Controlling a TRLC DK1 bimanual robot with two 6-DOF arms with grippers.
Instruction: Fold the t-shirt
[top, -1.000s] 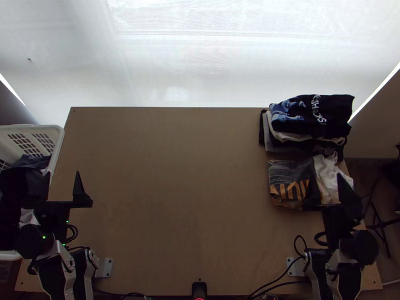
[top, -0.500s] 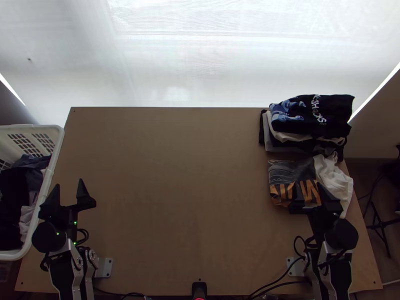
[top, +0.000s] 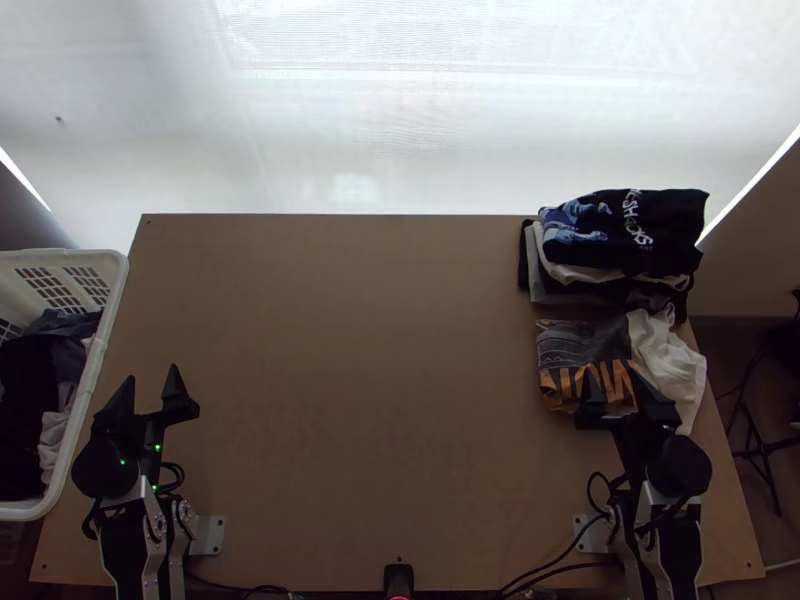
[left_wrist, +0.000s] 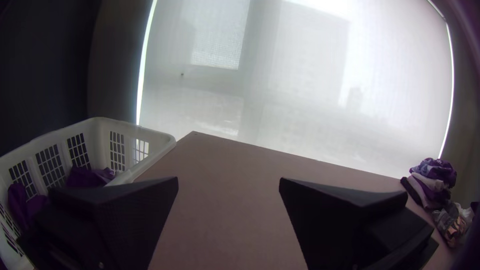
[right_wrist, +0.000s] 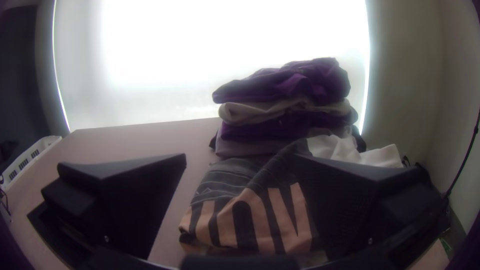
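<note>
one white-lettered garment (top: 625, 228), top view

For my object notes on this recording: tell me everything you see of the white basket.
The white basket looks like plastic: open top, smooth rim, walls pierced with rows of slots. It stands upright along the left side of the table, holding bunched dark and pale clothes. The left tool is near its rim, fingers apart, not gripping it.
</note>
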